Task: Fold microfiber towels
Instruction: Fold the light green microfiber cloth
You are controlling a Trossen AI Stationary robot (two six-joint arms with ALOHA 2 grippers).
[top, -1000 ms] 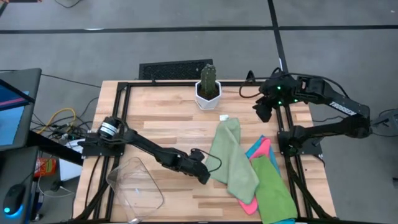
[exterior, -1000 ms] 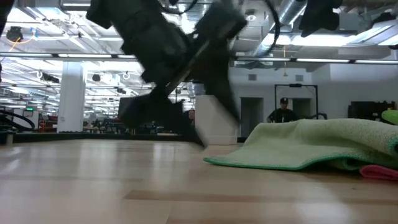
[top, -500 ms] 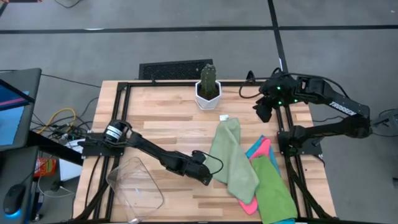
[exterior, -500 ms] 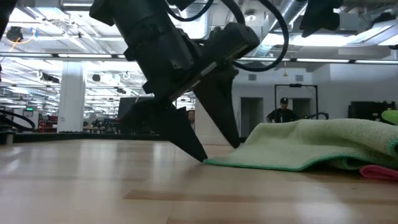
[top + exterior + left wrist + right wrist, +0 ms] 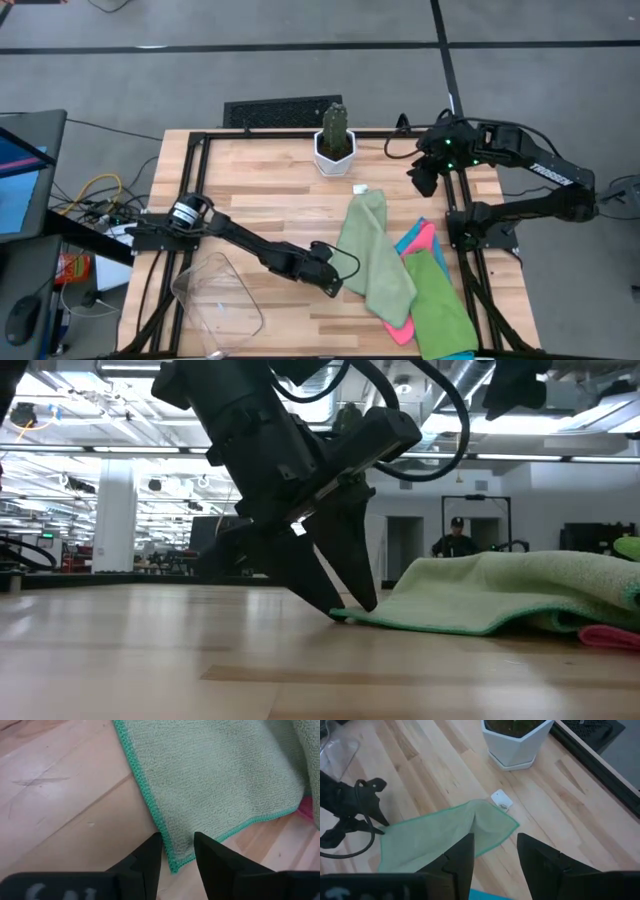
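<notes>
A light green towel lies spread on the table's right half. Its right side rests over a hot pink towel, a sky blue towel and a second green towel. My left gripper is open, tips down at the table, straddling the light green towel's near-left corner. My right gripper is open and empty, raised over the table's far right. My left gripper comes slanting down from the table's left. One fingertip stands over the towel just inside its near-left corner, the other over bare wood beside the left hem. I cannot tell whether either touches the cloth. The towel lies rumpled.
A white pot with a cactus stands at the far middle, with a small white tag nearby. A clear plastic bin sits at the near left. Bare wood lies between the bin and the towels.
My left gripper has gone down to the green towel's near-left corner. Its fingers now stand closer together than half a second ago. The towels have not moved.
</notes>
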